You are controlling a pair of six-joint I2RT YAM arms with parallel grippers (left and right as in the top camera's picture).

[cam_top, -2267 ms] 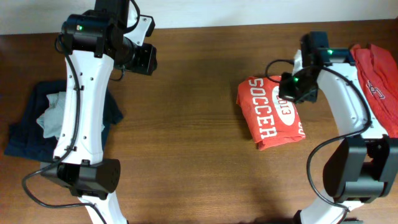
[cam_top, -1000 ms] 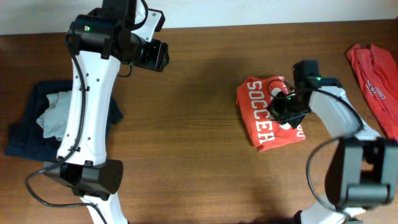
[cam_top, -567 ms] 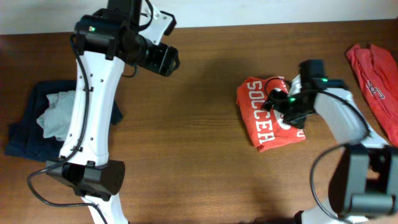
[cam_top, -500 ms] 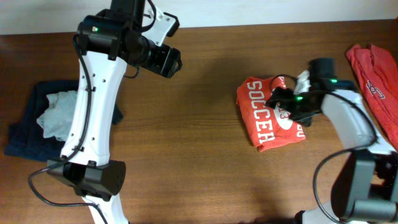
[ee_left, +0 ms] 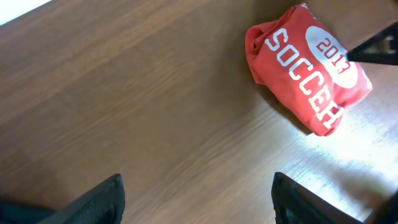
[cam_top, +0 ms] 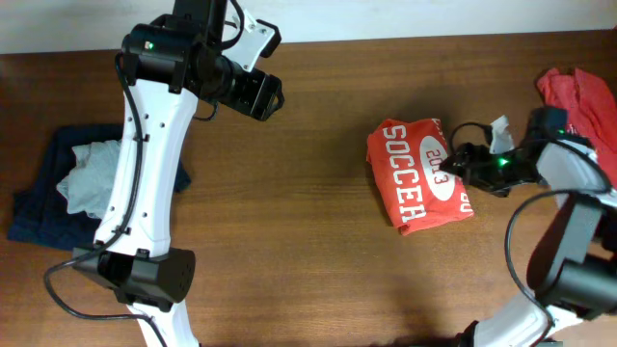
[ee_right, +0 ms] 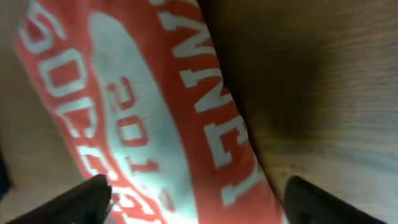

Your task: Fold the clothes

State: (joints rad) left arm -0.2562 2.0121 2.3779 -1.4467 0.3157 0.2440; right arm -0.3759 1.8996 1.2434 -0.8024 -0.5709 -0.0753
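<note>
The folded SOCCER T-shirt [cam_top: 416, 175], right of centre, is not yet held: the right gripper [cam_top: 455, 166] has come down at its right edge, spread wide and empty. The left gripper [cam_top: 270, 96] is likewise held open, empty. The crumpled red T-shirt [cam_top: 569, 89] is left for folding.

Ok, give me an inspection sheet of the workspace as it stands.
Surface: brown wooden table, no spills seen.
Job's things: folded SOCCER shirt right of centre; red shirt bunched at the right edge.
Clutter: dark blue and grey clothes pile at the left edge, partly under the left arm.
Tools: left tool open, empty, above bare wood; right tool open over the SOCCER shirt's print, gripping nothing.
Cables: black cable looped by the right tool; thin black lead down the left arm.
Surroundings: white wall along the far edge.
</note>
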